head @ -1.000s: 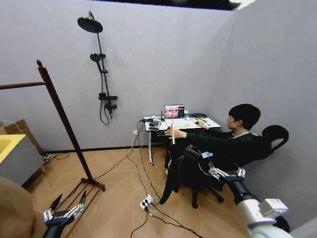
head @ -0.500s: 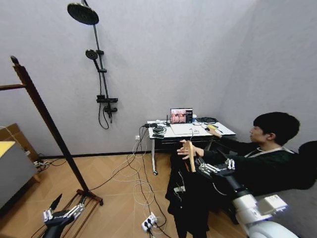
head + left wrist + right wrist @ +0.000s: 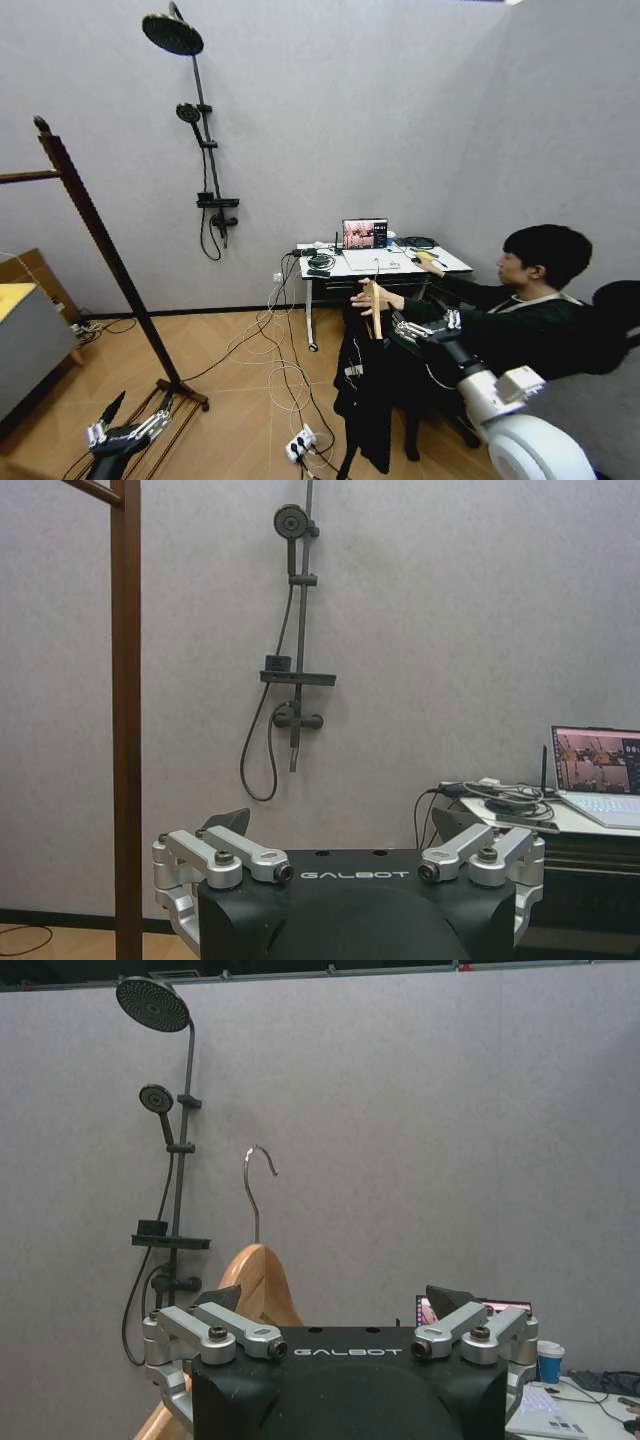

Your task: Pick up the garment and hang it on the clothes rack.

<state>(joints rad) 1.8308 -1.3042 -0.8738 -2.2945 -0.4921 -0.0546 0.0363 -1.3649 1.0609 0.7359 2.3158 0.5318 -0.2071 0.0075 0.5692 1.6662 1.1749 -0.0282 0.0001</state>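
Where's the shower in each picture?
Head view: shower on the grey wall, between the rack and the desk.
Left wrist view: shower on that wall, between rack post and desk.
Right wrist view: shower beside the hanger.
Shared landmark: the grey wall behind it.

All views toward shower stand [image 3: 198, 140] wall

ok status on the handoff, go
Right tool open, at the wooden hanger a person's hand holds out. Garment hanging below it, not yet taken. Left tool open, low by the clothes rack base.
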